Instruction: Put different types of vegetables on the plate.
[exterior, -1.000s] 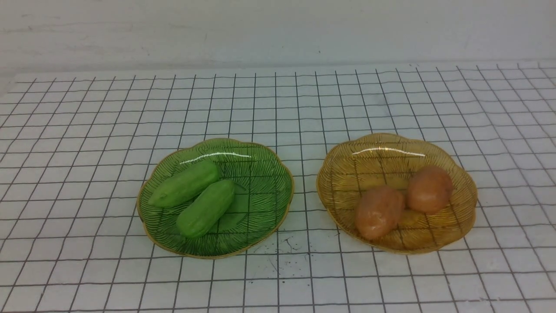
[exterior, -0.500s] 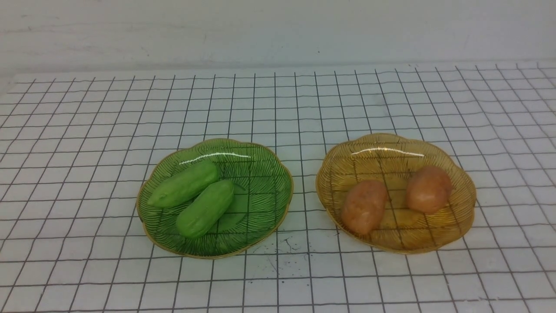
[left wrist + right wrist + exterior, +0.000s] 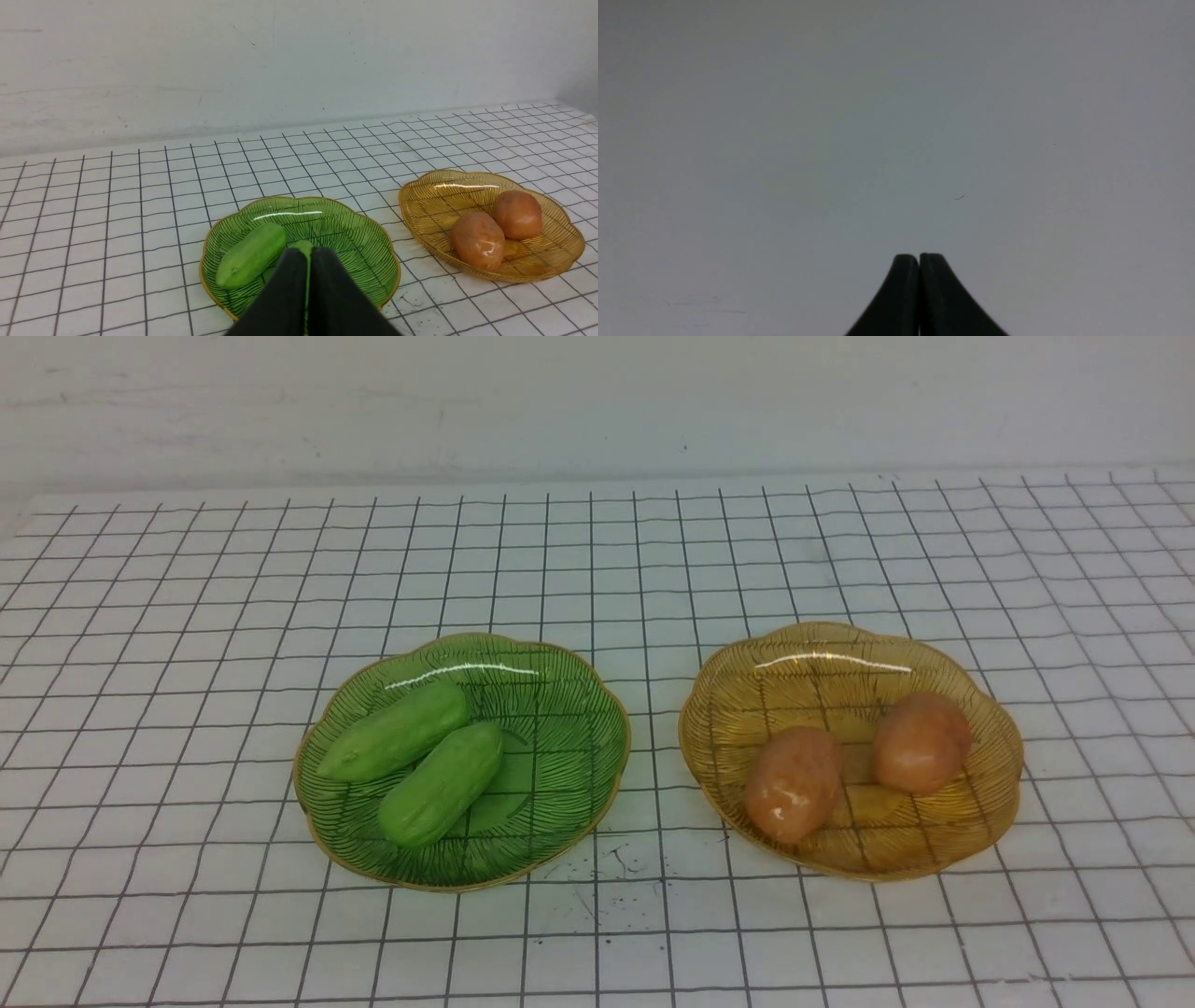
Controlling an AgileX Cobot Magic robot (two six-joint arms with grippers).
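Two bright-green cucumbers (image 3: 397, 733) (image 3: 441, 784) lie side by side in a green glass plate (image 3: 560, 747) at centre left. Two orange-brown potatoes (image 3: 792, 784) (image 3: 922, 742) sit in an amber glass plate (image 3: 803, 681) to the right. Neither gripper appears in the front view. In the left wrist view my left gripper (image 3: 308, 252) is shut and empty, back from the green plate (image 3: 355, 233), hiding most of one cucumber; the other cucumber (image 3: 252, 255) shows. My right gripper (image 3: 919, 256) is shut, empty, facing a blank grey surface.
Both plates stand on a white tabletop with a black grid (image 3: 597, 569), a small gap between them. A pale wall (image 3: 597, 401) runs along the table's far edge. Dark scuff marks (image 3: 607, 873) lie in front of the green plate.
The left potato in the amber plate rolled to the left away from the other potato, then rocked back slightly. The cucumbers and both plates stayed put.
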